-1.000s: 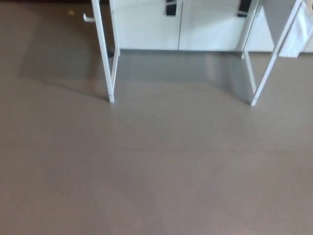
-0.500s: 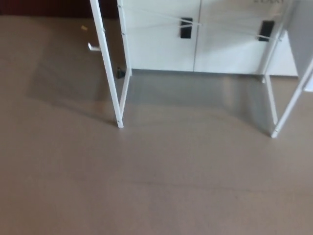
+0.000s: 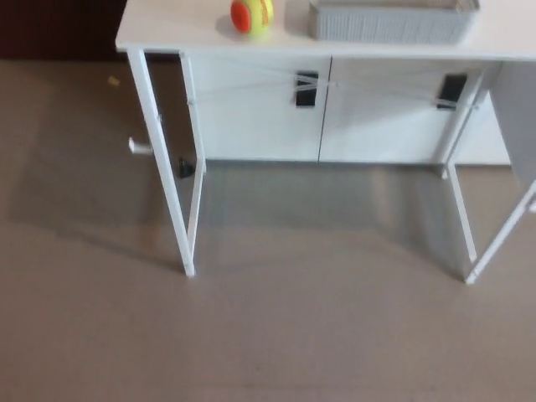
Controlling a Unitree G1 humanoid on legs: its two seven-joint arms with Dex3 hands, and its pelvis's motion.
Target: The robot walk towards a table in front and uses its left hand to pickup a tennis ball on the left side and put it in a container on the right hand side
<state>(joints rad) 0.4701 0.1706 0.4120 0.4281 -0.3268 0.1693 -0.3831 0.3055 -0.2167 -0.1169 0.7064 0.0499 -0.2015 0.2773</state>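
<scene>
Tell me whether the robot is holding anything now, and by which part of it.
Nothing is seen held: neither hand is in view. The tennis ball rests on the white table, apart from the grey container to its right.

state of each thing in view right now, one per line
tennis ball: resting on the table, not held
container: upright on the table, contents not visible
table: standing on the floor
cabinet doors: shut
left hand: not in view
right hand: not in view
</scene>
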